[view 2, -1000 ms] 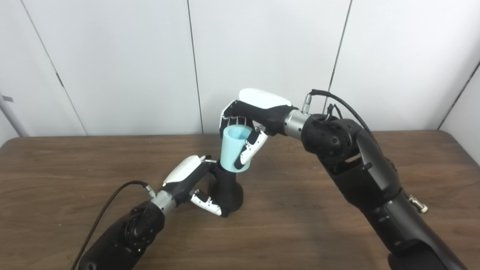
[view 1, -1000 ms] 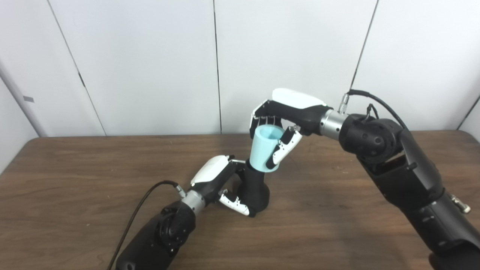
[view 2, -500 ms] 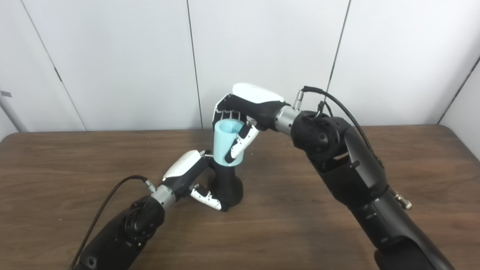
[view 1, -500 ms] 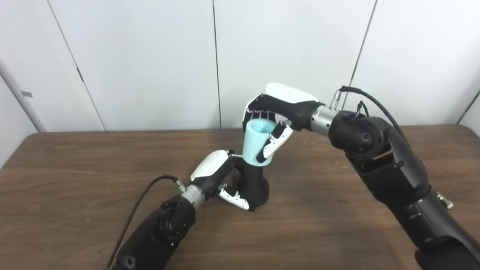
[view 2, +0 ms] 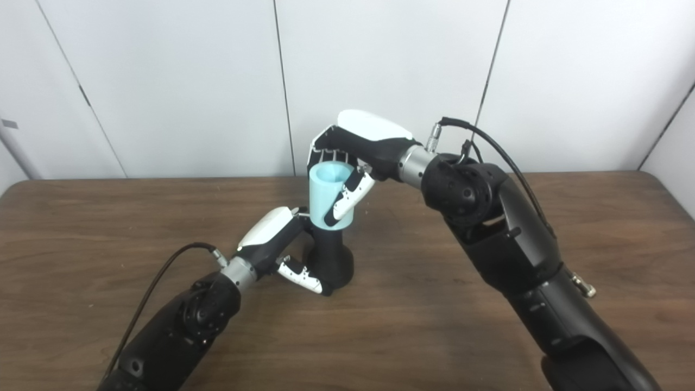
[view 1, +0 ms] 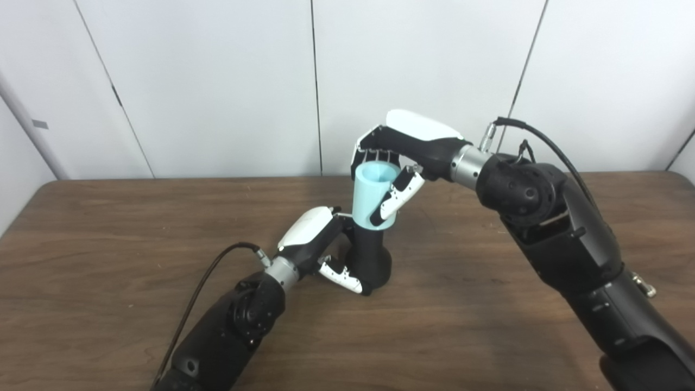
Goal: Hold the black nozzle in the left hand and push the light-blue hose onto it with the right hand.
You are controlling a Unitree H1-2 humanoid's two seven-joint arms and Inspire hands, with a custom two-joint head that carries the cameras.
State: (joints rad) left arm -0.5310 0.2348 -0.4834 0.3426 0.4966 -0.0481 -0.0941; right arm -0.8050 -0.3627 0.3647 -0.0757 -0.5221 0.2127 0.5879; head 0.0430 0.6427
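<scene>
The black nozzle (view 1: 372,263) stands upright on the brown table (view 1: 108,228), its wide base down and its narrow neck up. My left hand (view 1: 315,247) is shut on the nozzle's lower body from the left. The light-blue hose (view 1: 370,196), a short open-topped tube, sits upright over the nozzle's neck, hiding its tip. My right hand (view 1: 404,149) is shut on the hose from above and behind, thumb across its front. In the right eye view the hose (view 2: 326,195) stands above the nozzle (view 2: 331,260) in the same way.
Grey wall panels rise just behind the table's far edge. A black cable (view 1: 206,282) loops from my left wrist over the tabletop. My right forearm (view 1: 570,255) crosses the table's right side.
The camera has shifted a little. The hose now stands more upright and in line over the nozzle, and my right hand has moved left with it.
</scene>
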